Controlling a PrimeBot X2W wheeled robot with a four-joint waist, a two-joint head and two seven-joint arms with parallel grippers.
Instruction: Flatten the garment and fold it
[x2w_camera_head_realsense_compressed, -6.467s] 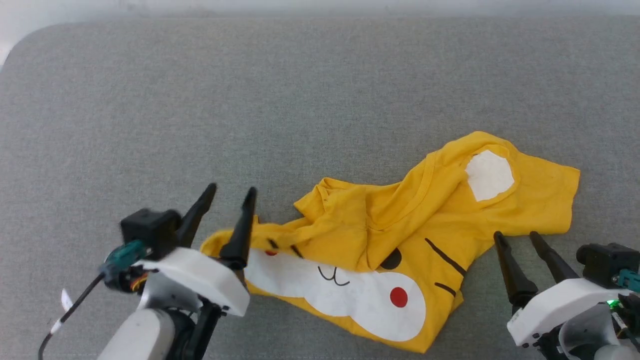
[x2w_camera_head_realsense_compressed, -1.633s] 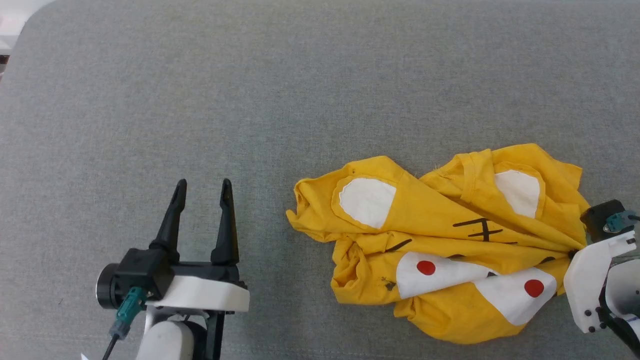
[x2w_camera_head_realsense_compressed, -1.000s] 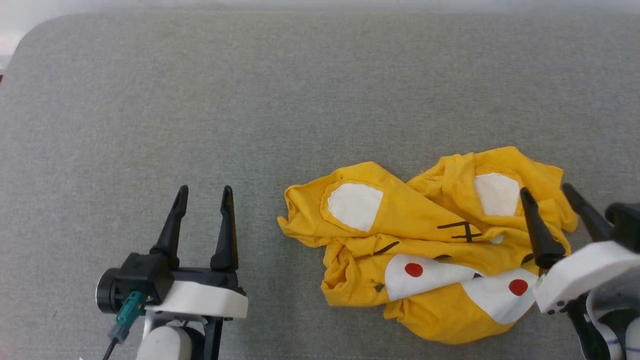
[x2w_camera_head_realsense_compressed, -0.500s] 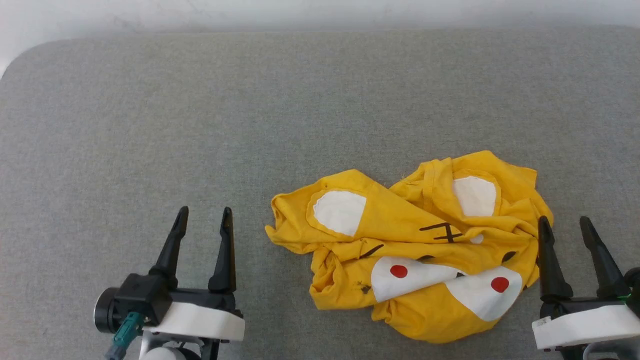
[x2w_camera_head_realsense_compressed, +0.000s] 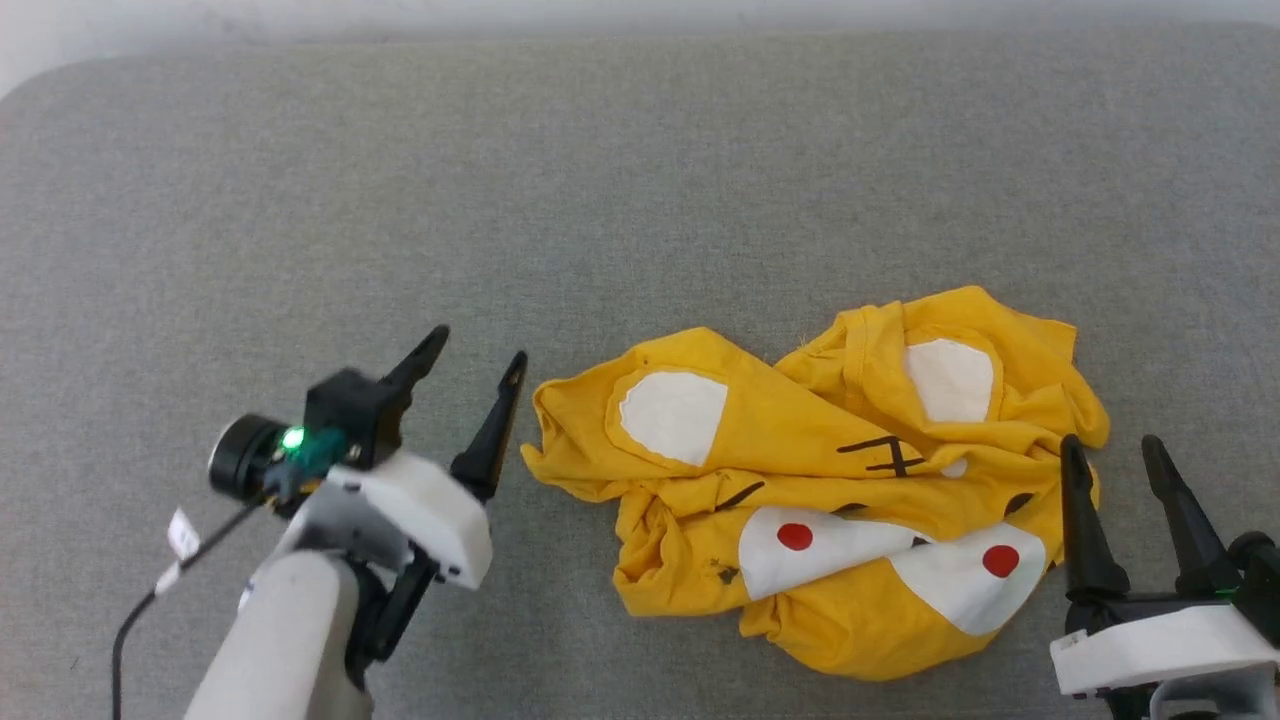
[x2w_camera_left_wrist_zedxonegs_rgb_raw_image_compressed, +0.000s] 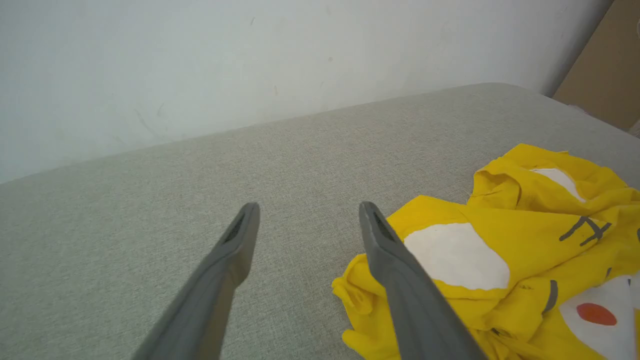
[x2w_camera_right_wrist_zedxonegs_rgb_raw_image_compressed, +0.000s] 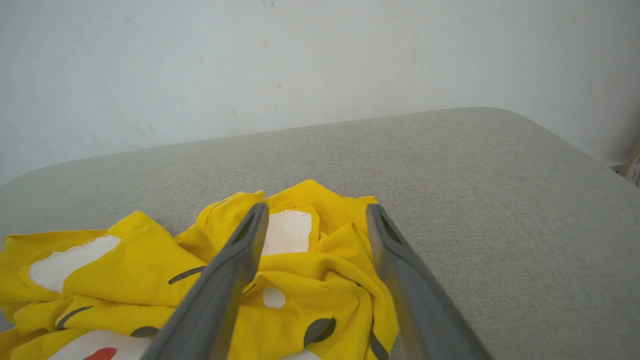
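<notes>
Lying crumpled right of centre on a grey fabric cushion (x2w_camera_head_realsense_compressed: 640, 200), the yellow tiger-face T-shirt (x2w_camera_head_realsense_compressed: 790, 420) shows white patches and red dots. Both grippers are spread wide, grasping nothing. The left gripper (x2w_camera_head_realsense_compressed: 479, 343) has swung closer than half a second ago, and its nearer finger is now just beside the shirt's left edge. The right gripper (x2w_camera_head_realsense_compressed: 1110, 441) overlaps the right edge. The left wrist view adds a white wall (x2w_camera_left_wrist_zedxonegs_rgb_raw_image_compressed: 200, 60) and a brown panel (x2w_camera_left_wrist_zedxonegs_rgb_raw_image_compressed: 605, 70).
</notes>
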